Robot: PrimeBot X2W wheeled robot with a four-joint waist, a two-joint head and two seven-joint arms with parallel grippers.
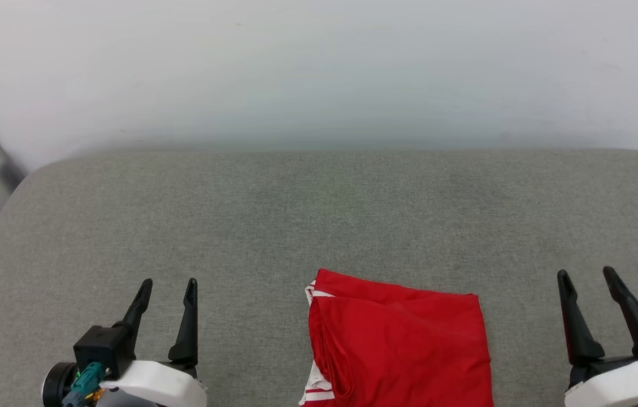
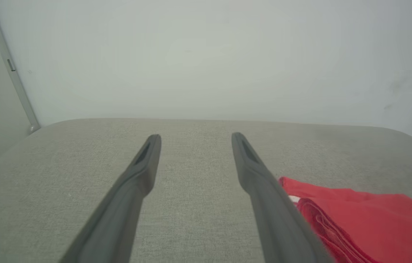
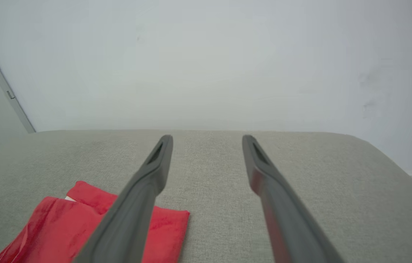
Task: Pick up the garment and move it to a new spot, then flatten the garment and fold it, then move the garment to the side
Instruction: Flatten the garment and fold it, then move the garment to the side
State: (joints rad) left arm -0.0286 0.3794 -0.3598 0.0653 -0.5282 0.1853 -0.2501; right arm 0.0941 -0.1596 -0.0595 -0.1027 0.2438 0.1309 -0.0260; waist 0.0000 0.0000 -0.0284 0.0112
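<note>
The garment (image 1: 403, 350) is seen folded into a red rectangle at lower centre of the head view, with striped white trim along its left edge. It is laid on the grey counter (image 1: 296, 215), near the frame's bottom edge. Open surface is left above it and on both sides, up to the rounded far edge. The left gripper (image 1: 169, 282) and right gripper (image 1: 585, 272) are held at the lower corners, fingers spread wide, nothing gripped.

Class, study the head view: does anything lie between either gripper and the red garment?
Nothing visible does. Only bare grey surface separates the garment from the left gripper and from the right gripper, both open and clear of it.
</note>
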